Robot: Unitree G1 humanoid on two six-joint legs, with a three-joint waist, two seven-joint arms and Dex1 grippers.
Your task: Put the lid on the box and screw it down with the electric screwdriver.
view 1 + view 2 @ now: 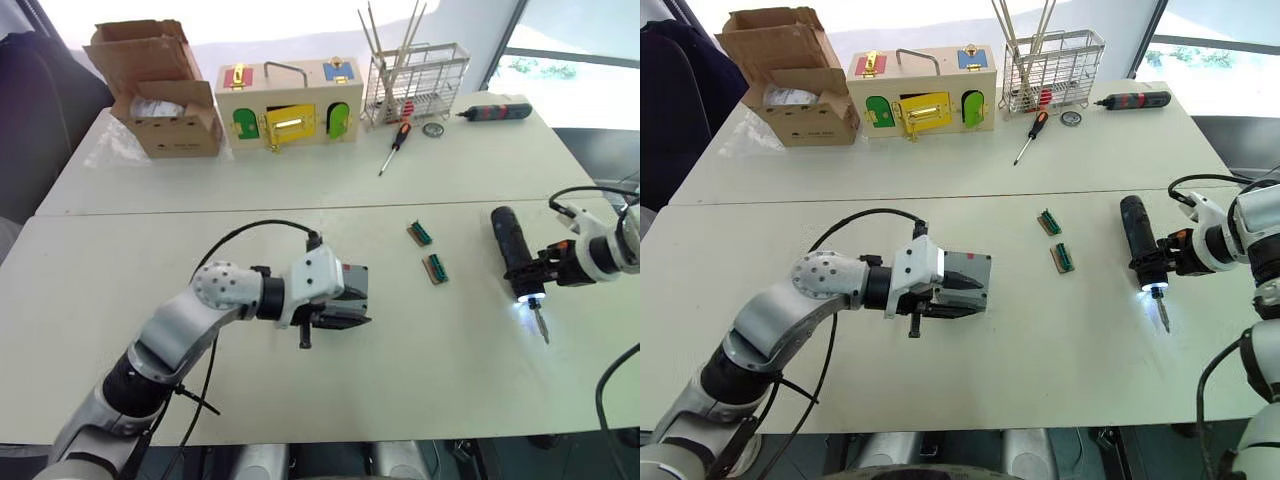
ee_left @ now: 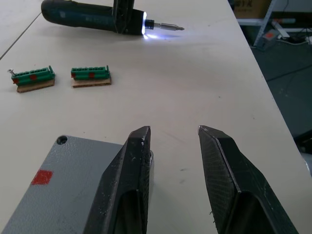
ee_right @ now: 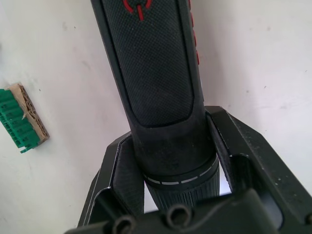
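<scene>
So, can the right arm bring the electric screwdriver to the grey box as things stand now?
Probably yes. The right end effector is shut on the electric screwdriver, and two green terminal blocks lie between it and the box. The left end effector, open at the box, may crowd it.

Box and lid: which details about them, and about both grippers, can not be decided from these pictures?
- Box: the left gripper covers its near side in the eye views; the left wrist view cuts it off.
- Lid: whether it sits on the box cannot be told.
- Screws: too small to see.
- Right gripper: the screwdriver hides where its pads touch.
</scene>
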